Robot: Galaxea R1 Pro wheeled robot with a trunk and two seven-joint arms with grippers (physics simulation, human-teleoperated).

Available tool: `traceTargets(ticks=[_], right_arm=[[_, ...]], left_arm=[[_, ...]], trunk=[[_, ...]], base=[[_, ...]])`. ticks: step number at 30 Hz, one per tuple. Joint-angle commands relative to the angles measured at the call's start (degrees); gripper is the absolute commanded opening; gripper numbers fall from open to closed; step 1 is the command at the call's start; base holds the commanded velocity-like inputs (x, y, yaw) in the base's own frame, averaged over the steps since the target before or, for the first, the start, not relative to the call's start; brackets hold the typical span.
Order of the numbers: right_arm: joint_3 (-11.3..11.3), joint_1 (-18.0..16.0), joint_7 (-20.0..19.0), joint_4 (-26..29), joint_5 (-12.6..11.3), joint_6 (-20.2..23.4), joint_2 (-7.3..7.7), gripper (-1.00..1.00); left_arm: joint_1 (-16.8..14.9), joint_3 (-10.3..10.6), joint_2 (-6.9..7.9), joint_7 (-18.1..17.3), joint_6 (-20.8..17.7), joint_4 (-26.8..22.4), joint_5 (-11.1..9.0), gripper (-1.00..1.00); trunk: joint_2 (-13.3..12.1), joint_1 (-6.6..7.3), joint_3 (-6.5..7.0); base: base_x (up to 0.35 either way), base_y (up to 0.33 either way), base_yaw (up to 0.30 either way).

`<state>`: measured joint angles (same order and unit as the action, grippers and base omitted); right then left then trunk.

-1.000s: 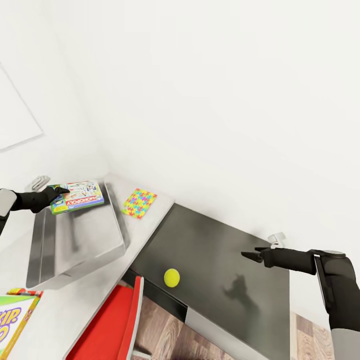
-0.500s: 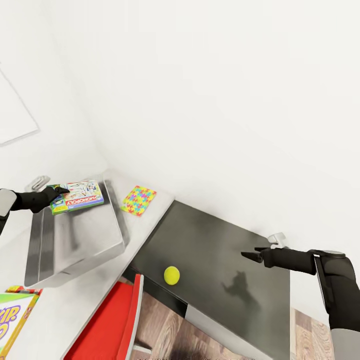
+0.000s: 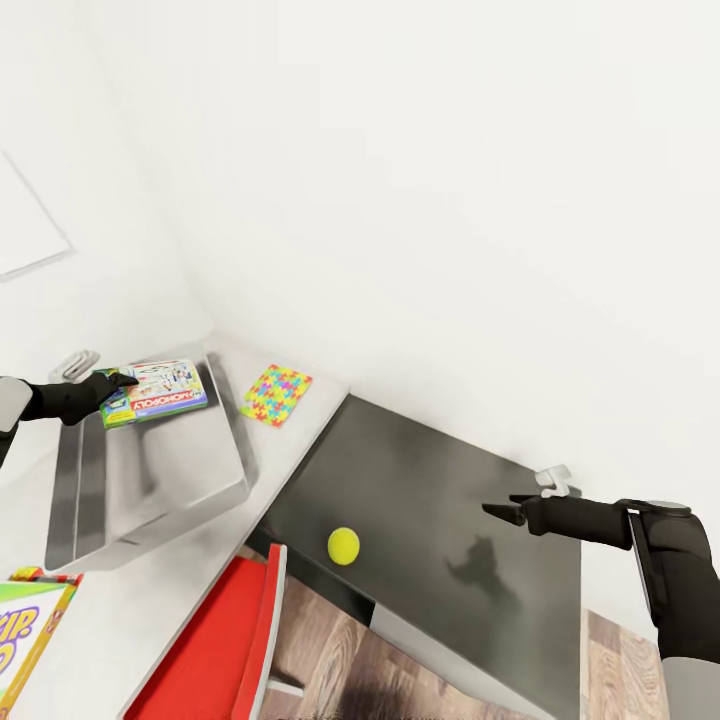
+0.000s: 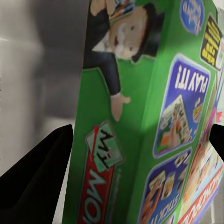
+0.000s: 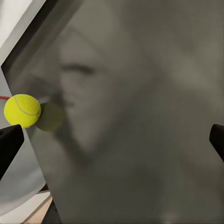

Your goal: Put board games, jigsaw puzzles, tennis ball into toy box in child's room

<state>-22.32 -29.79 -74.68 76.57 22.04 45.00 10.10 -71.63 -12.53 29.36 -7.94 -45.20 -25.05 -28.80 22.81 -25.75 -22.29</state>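
Left gripper (image 3: pixel 122 380): a green-edged board game (image 3: pixel 155 392) is being held by one end, the two black fingers (image 4: pixel 35 179) being seen on either side of the box in the left wrist view, closed against it.
Green-edged board game: it is being carried above the far end of the toy box (image 3: pixel 70 520), roughly level, its printed face turned up; whether it is touching the bin's rim cannot be told.
Toy box: the light-grey bin is being shown lying on the pale top of the table (image 3: pixel 150 610), its inside bare grey where visible.
Jigsaw puzzle (image 3: pixel 276 394): one multicolour square is being seen flat on the table top, just beside the toy box on the wall side, apart from it.
Tennis ball (image 3: pixel 344 546): it is being seen on the flat dark grey top beside the pale table top, near the red chair (image 3: pixel 225 650); in the right wrist view the ball (image 5: pixel 22 110) is lying beside one fingertip, apart from it.
Right gripper (image 3: pixel 500 507): it is being held out over the dark top, well apart from the ball, with its fingers spread wide and nothing between them.
Second board game (image 3: pixel 25 640): a corner of a green and white, purple-lettered box is being shown at the near edge of the table top.
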Motion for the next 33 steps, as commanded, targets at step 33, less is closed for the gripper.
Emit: traceTargets(ticks=[33], right_arm=[[-0.2,0.0,-0.5,0.1,0.6,0.5,-0.15,1.0]], left_arm=[[-0.1,-0.4,0.18,-0.3,-0.3,0.0,0.2,-1.0]], trunk=[[0.1,-0.03,-1.97]], base=[[0.0,0.0,0.027]])
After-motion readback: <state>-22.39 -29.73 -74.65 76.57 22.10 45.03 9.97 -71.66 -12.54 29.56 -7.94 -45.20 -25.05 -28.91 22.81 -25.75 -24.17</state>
